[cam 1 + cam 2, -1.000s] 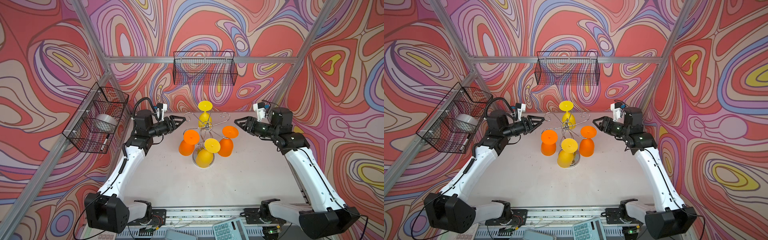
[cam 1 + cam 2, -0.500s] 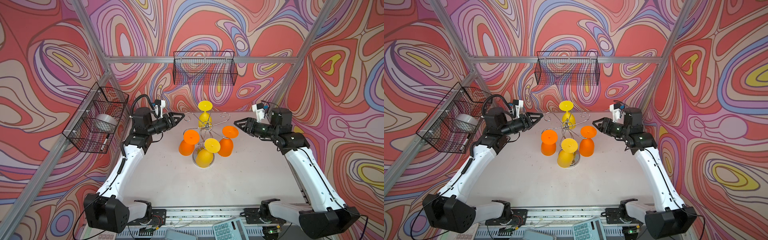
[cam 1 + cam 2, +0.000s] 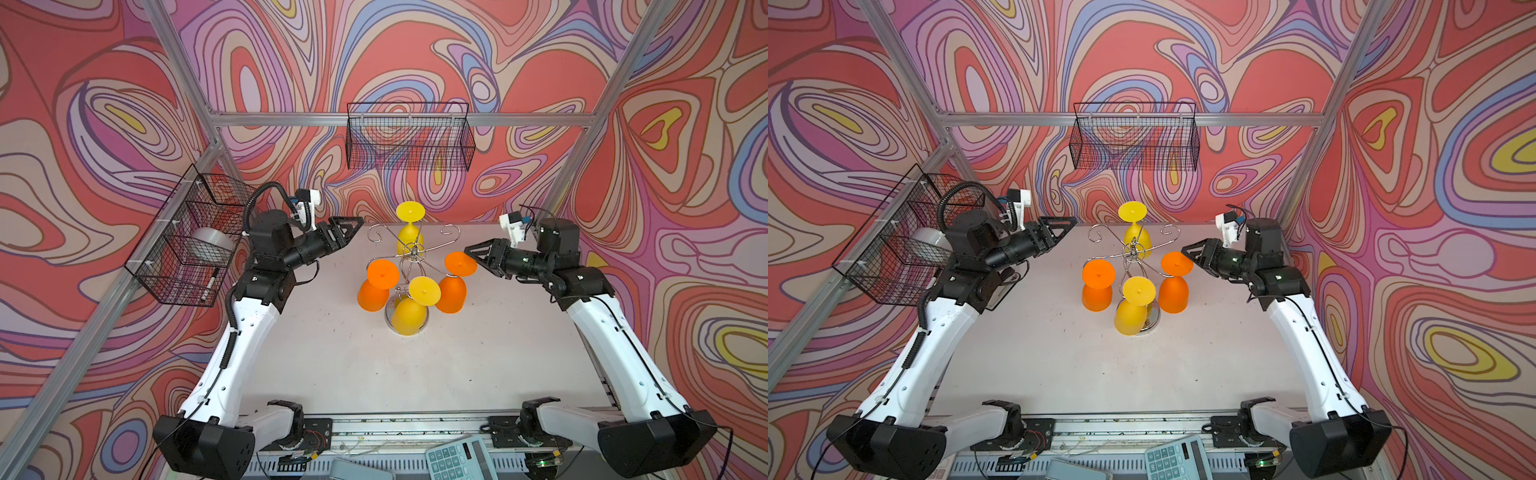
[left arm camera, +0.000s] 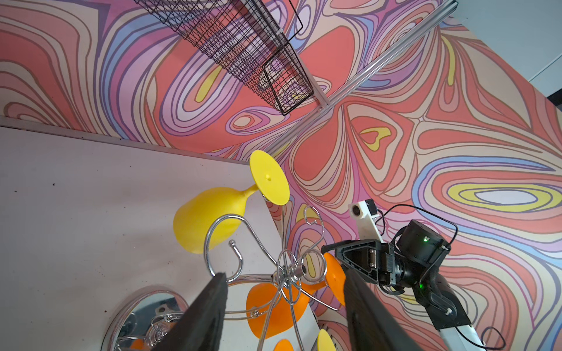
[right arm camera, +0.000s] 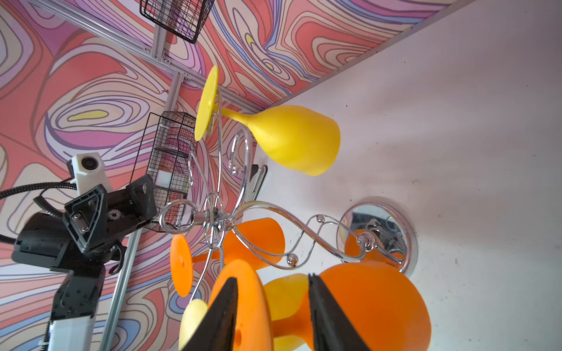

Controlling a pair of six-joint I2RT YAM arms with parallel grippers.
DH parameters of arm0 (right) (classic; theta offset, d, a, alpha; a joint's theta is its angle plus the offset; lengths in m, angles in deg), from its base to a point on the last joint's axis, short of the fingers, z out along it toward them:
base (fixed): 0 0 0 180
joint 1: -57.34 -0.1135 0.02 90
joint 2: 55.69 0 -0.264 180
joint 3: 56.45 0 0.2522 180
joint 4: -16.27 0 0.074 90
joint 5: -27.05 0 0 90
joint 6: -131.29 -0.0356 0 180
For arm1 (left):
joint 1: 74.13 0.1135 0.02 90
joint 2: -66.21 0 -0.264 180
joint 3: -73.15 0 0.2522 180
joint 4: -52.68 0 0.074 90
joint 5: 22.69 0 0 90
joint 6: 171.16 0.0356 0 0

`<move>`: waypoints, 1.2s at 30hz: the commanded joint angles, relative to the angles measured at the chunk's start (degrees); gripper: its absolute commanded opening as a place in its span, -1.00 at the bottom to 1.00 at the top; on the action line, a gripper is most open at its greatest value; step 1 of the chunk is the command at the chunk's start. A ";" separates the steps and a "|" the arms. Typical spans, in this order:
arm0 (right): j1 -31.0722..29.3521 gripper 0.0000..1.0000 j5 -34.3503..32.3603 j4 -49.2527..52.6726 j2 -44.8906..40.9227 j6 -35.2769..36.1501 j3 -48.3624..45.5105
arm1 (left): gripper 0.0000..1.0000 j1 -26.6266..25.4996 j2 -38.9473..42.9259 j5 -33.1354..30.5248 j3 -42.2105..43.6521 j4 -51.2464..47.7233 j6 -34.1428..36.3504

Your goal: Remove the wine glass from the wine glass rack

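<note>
Left jaws gape wide, empty, beside the rack (image 3: pixel 412 252) on the worktop (image 3: pixel 332 374). The right orange glass (image 3: pixel 451 293) hangs bowl-down from its hook. Right jaws, part open, flank its foot: best to close on the stem, then slide it outward along the hook.

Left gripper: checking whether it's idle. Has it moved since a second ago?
Yes. In a top view the left gripper has shifted up the picture, toward the back wall, judged against the nearest curled hook of the wine glass rack.
</note>
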 commanded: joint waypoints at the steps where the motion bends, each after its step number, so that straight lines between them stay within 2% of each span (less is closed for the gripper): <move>1: -0.30 -0.21 1.23 -0.80 0.20 -2.83 0.02 | 0.24 -0.18 0.70 0.61 -0.91 0.43 -0.68; 14: 0.56 -0.37 0.08 4.92 -0.29 -4.17 1.67 | 0.24 -0.21 0.88 0.96 -0.57 0.32 -1.11; 22: 1.54 -0.41 1.00 4.29 -1.66 -6.37 0.89 | 0.24 -0.21 0.55 1.96 -0.40 0.86 -2.38; 29: 2.17 -0.48 4.64 -1.89 -1.97 -11.78 -1.66 | 0.24 -0.21 0.70 2.54 -0.21 1.72 -3.58; 36: 2.15 -0.50 4.94 -0.71 -2.57 -11.99 -1.51 | 0.24 -0.21 1.14 2.36 0.06 1.11 -3.14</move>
